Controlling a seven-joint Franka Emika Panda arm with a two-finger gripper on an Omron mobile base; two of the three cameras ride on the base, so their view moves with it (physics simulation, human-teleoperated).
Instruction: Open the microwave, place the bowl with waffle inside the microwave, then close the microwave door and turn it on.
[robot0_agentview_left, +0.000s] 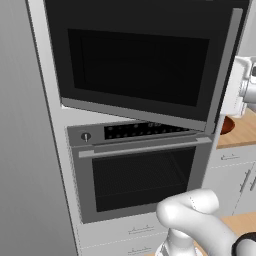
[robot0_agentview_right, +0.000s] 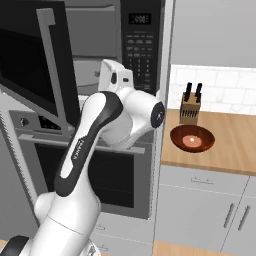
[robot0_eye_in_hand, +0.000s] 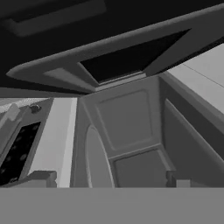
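Bowl with waffle (robot0_agentview_right: 192, 139) resting on the desk (robot0_agentview_right: 230, 145), right of the microwave (robot0_agentview_right: 100, 45), whose microwave door (robot0_agentview_left: 135, 65) stands open; hand (robot0_eye_in_hand: 109, 179) faces the cavity, grip state indeterminable.

The microwave door (robot0_agentview_left: 140, 65) hangs swung out toward us, its dark window facing the room and its silver bar handle (robot0_agentview_left: 224, 70) running down the right edge. Below sits the grey oven (robot0_agentview_left: 142, 167). Past the door's right edge, a sliver of reddish-brown bowl (robot0_agentview_left: 227, 125) rests on the wooden counter (robot0_agentview_left: 242, 131).
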